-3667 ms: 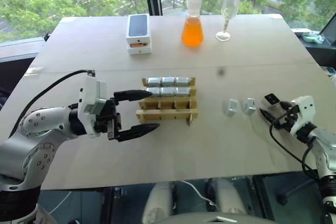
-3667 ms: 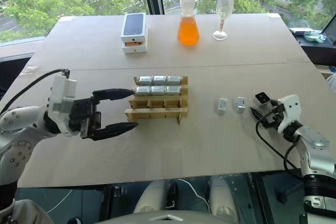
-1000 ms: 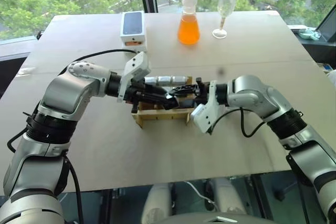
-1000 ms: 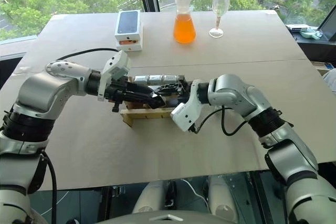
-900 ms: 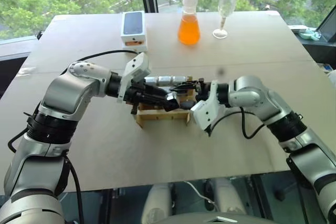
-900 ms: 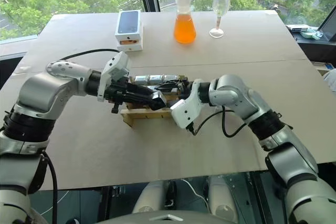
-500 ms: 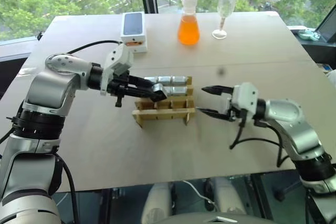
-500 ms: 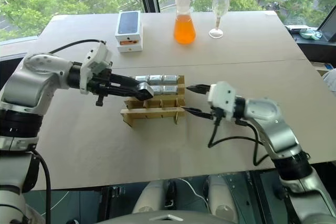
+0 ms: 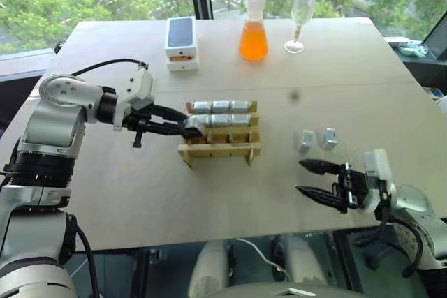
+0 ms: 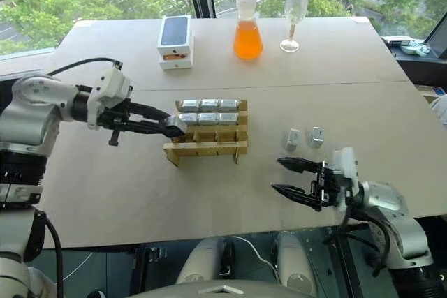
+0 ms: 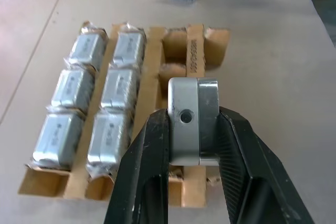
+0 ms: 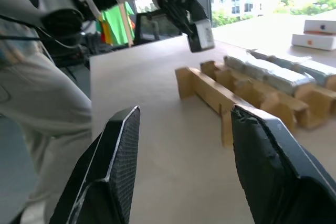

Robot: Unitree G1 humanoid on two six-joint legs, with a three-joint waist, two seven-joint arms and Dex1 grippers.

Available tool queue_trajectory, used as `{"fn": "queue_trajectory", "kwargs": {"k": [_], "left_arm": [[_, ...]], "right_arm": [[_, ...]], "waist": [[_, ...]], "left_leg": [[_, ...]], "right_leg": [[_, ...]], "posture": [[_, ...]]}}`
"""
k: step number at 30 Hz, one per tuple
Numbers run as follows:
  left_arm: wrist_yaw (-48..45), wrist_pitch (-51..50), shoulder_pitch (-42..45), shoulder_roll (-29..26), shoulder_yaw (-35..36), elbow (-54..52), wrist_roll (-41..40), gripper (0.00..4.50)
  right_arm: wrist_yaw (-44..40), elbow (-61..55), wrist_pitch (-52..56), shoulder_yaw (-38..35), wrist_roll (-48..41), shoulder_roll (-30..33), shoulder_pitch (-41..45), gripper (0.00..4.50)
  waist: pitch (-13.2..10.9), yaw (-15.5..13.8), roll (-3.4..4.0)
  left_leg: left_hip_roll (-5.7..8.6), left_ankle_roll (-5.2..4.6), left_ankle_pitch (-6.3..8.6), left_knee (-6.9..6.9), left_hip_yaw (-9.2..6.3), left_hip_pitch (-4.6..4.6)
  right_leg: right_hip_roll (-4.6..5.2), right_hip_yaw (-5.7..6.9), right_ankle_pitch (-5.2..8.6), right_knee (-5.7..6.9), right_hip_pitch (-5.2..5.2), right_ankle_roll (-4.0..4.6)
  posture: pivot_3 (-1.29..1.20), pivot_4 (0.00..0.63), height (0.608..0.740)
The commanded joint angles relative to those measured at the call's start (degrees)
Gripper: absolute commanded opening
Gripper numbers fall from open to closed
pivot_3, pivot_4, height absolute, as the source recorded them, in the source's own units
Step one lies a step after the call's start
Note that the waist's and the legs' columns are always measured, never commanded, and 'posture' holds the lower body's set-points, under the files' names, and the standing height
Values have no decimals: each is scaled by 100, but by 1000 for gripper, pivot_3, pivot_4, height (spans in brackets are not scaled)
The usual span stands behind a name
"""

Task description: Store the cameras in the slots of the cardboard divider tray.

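Note:
The cardboard divider tray (image 9: 222, 150) sits mid-table, its back and middle rows each holding three silver cameras (image 9: 222, 107) and its front row of slots bare. My left gripper (image 9: 187, 128) hovers at the tray's left front corner, shut on another camera (image 11: 191, 121) held upright between its fingers. Two loose cameras (image 9: 305, 141) (image 9: 329, 137) lie on the table right of the tray. My right gripper (image 9: 300, 176) is open and holds nothing, low near the table's front edge, in front of the loose cameras and pointing left.
A white phone box (image 9: 181, 43), an orange-filled flask (image 9: 253, 29) and a wine glass (image 9: 300, 22) stand along the table's (image 9: 140, 193) far side. A person stands at the left in the right wrist view.
The left gripper was over the tray a second ago, the right one just off its right side. The right one has since drawn back right toward the front edge. The left has shifted left, still gripping the camera.

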State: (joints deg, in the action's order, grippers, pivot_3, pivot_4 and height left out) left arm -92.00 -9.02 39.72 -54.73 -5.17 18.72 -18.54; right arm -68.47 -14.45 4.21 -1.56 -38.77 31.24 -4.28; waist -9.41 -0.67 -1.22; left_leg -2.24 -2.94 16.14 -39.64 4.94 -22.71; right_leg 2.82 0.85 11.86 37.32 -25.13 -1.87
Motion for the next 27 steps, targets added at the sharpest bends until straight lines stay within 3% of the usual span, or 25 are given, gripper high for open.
{"fn": "queue_trajectory", "kwargs": {"k": [1,15,21,27], "left_arm": [[-50,459,21,9,-69,274,76,694],[-50,1113,763,373,-925,1284,-265,694],[-50,1651,1473,683,-1418,2187,76,694],[-50,1767,1735,531,-2035,2483,32,694]], "right_arm": [[3,149,-375,-200,160,-129,-43,2684],[129,88,-656,-243,357,-233,-170,2684],[302,-23,-664,-217,399,-344,-164,2684],[381,-107,-657,-281,381,-337,-182,2684]], "waist": [[0,-10,0],[-1,-14,-3],[-3,-4,-5],[-3,-4,-6]], "left_leg": [[0,0,0,-1,1,-1],[0,-3,2,-62,-3,-8],[1,-4,2,-64,-5,-8],[1,-5,3,-63,-5,-10]], "right_leg": [[0,-2,0,3,-2,0],[0,-9,22,54,1,7],[-5,-12,19,56,0,12],[-6,-17,13,54,0,22]], "posture": [[0,150,740],[0,150,740],[0,150,740],[0,150,740]]}}
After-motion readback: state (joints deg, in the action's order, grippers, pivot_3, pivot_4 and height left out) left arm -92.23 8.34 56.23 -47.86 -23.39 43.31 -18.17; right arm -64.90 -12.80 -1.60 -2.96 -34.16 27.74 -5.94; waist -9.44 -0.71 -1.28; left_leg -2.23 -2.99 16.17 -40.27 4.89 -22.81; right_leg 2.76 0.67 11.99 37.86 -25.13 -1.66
